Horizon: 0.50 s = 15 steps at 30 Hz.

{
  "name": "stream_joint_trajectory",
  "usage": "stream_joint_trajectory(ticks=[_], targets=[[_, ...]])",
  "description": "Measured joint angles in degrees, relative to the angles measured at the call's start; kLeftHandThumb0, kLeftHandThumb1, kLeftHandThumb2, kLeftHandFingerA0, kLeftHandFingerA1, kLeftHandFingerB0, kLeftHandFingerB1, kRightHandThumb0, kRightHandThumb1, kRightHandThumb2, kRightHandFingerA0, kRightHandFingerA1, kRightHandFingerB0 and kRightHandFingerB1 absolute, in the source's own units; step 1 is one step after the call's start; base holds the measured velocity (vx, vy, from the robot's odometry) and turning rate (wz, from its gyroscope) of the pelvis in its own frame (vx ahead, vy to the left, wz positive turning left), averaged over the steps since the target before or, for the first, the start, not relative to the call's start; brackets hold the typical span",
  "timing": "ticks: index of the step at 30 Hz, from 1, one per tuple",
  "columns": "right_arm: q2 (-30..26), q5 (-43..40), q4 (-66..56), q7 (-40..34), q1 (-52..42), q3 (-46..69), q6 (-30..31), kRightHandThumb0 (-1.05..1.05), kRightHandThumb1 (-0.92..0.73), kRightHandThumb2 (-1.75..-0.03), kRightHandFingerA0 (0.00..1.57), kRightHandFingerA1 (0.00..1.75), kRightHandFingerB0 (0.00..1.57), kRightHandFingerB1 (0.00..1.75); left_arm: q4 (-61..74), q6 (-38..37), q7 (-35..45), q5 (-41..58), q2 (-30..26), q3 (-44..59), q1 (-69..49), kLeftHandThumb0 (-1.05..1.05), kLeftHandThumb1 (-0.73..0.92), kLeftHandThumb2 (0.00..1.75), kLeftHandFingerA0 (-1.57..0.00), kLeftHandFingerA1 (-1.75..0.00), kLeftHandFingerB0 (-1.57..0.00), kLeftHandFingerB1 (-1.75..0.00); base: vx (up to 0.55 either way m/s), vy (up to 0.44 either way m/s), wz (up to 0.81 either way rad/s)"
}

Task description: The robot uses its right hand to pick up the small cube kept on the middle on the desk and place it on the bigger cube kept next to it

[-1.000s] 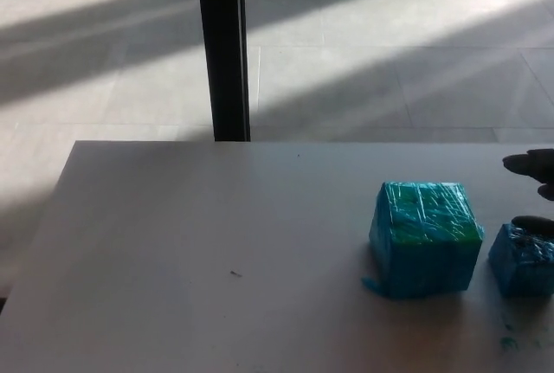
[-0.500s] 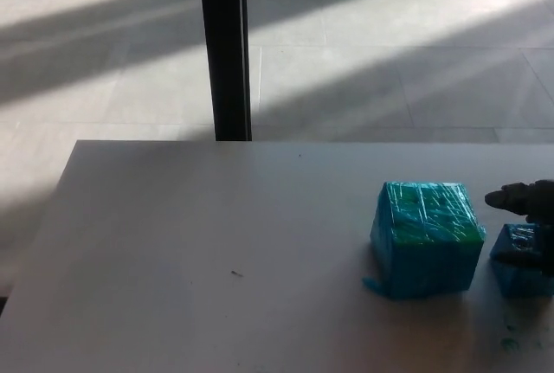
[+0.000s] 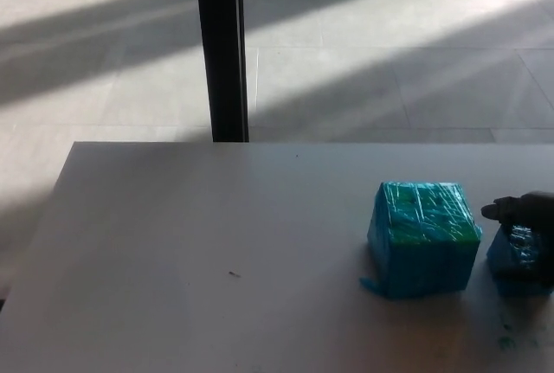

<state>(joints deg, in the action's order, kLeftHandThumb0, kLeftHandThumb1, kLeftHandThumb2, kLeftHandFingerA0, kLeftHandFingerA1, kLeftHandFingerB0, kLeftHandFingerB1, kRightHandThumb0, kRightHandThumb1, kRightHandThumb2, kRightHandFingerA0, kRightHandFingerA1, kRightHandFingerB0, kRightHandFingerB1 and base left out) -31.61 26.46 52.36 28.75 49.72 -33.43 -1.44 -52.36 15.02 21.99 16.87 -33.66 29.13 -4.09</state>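
Your right hand (image 3: 530, 217) reaches over the small cube (image 3: 518, 256) at the bench (image 3: 216, 252) edge, fingers (image 3: 506, 209) draped on it (a firm pinch can't be confirmed). The bigger cube (image 3: 424, 236) stands just beside the fingers. Next: lift clear, carry across. No readable labels.

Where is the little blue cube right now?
In the head view, the small cube sits at the desk's right edge, right of the bigger cube, under the right hand.
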Motion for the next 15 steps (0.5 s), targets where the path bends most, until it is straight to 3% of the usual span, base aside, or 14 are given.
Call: stream_joint_trajectory(ticks=[1,2,3,4,6,7,8,9,10,11,13,15], targets=[[0.0,0.6,0.3,-0.1,0.1,-0.6,-0.2,-0.75,-0.48,-0.74,0.00,0.03,0.00,0.05,0.0,0.0,0.0,0.0,0.0,0.0,0.0,-0.85,0.83,0.65,-0.37,-0.51,-0.26,-0.37,0.00,0.000,0.00],[0.0,1.3,0.6,-0.2,0.3,-1.1,-0.4,-0.59,-0.34,-0.63,0.00,0.00,0.05,0.12,0.0,0.0,0.0,0.0,0.0,0.0,0.0,-0.85,0.84,0.65,-0.36,-0.50,-0.25,-0.36,0.00,0.000,0.00],[0.0,1.9,0.8,-0.3,0.4,-1.7,-0.7,-0.50,-0.32,-0.59,0.00,0.00,0.04,0.11,0.0,0.0,0.0,0.1,0.0,0.0,0.0,-0.85,0.83,0.65,-0.35,-0.48,-0.26,-0.36,0.00,0.000,0.00],[0.0,2.6,1.0,-0.6,0.5,-2.2,-0.9,-0.20,-0.35,-0.61,0.00,0.00,0.04,0.29,0.0,0.0,0.0,0.1,0.0,0.0,0.0,-0.83,0.85,0.65,-0.34,-0.47,-0.26,-0.35,0.00,0.000,0.00],[-0.2,4.0,0.6,-1.4,0.5,-3.5,-1.1,-0.18,-0.38,-0.64,0.00,0.00,0.06,0.31,0.2,0.0,0.0,0.1,0.0,0.0,0.0,-0.85,0.83,0.67,-0.35,-0.49,-0.25,-0.35,0.00,0.000,0.00],[-0.4,4.7,0.2,-1.8,0.5,-4.3,-1.2,-0.13,-0.46,-0.53,0.00,0.00,0.14,0.29,0.3,0.0,0.0,0.1,0.0,0.1,0.0,-0.85,0.84,0.65,-0.34,-0.50,-0.25,-0.36,0.00,0.000,0.00],[-0.6,5.5,-0.2,-2.6,0.5,-5.2,-1.3,-0.12,-0.48,-0.54,0.00,0.00,0.17,0.30,0.4,0.0,0.0,0.1,0.0,0.1,0.0,-0.82,0.84,0.66,-0.32,-0.49,-0.25,-0.36,0.00,0.000,0.00],[-0.7,6.1,-0.5,-3.1,0.5,-5.9,-1.4,-0.09,-0.48,-0.56,0.00,0.00,0.20,0.32,0.4,0.0,0.0,0.1,0.0,0.1,0.0,-0.81,0.65,1.01,-0.28,-0.57,-0.20,-0.48,0.00,0.000,0.00],[-0.9,6.8,-0.8,-3.6,0.5,-6.6,-1.4,-0.18,-0.52,-0.57,0.00,0.00,0.28,0.33,0.4,0.0,0.0,0.1,0.0,0.1,0.0,-0.88,0.71,0.77,-0.32,-0.53,-0.24,-0.41,0.00,0.000,0.00],[-1.0,7.1,-1.0,-3.9,0.5,-7.0,-1.4,-0.21,-0.48,-0.67,0.00,0.00,0.24,0.40,0.4,0.0,0.0,0.1,0.0,0.1,0.0,-0.82,0.84,0.65,-0.34,-0.49,-0.27,-0.37,0.00,0.000,0.00],[-1.5,8.8,-1.8,-5.3,0.5,-8.9,-1.4,-0.20,-0.54,-0.58,0.00,0.00,0.30,0.34,0.5,0.0,0.0,0.1,0.0,0.1,0.0,-0.83,0.85,0.65,-0.34,-0.48,-0.27,-0.36,0.00,0.000,0.00],[-1.8,9.9,-2.4,-6.2,0.5,-10.0,-1.3,-0.20,-0.57,-0.60,0.00,0.00,0.30,0.34,0.7,0.0,0.0,0.1,0.0,0.1,0.0,-0.83,0.84,0.65,-0.36,-0.50,-0.27,-0.37,0.00,0.000,0.00]])
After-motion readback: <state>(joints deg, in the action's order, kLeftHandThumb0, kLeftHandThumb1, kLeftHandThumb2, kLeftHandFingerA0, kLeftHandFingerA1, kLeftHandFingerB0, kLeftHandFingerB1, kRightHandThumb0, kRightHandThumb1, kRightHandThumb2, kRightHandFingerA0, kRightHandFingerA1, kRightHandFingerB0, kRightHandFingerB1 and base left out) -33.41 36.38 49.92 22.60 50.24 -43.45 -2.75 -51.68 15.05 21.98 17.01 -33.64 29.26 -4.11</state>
